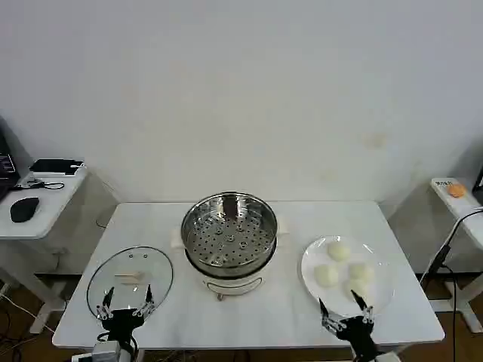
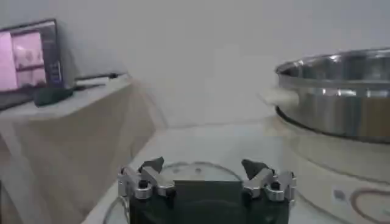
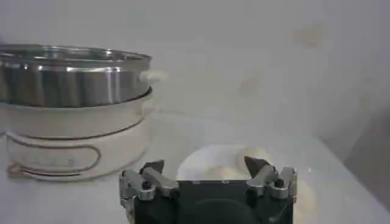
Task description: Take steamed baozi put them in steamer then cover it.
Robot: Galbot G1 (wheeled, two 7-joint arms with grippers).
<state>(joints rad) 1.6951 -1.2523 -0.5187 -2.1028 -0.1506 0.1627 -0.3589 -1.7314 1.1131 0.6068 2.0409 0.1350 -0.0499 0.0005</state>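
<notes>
Baozi (image 3: 226, 172) half hidden behind right claw (image 3: 205, 165).

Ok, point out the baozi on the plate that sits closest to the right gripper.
The steamed baozi at the plate's near edge, just ahead of the open right gripper. The other three lie farther back toward the wall.

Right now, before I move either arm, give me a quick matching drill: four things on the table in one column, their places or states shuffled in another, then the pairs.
Things:
1. steamer
2. cover
3. steamed baozi
4. right hand

Places or states:
A. on the white plate, right side of the table
B. open, at the plate's near edge
C. lying flat on the table, left of the steamer
D. middle of the table, uncovered, tray bare

Pairs: 1-D, 2-C, 3-A, 4-B
</notes>
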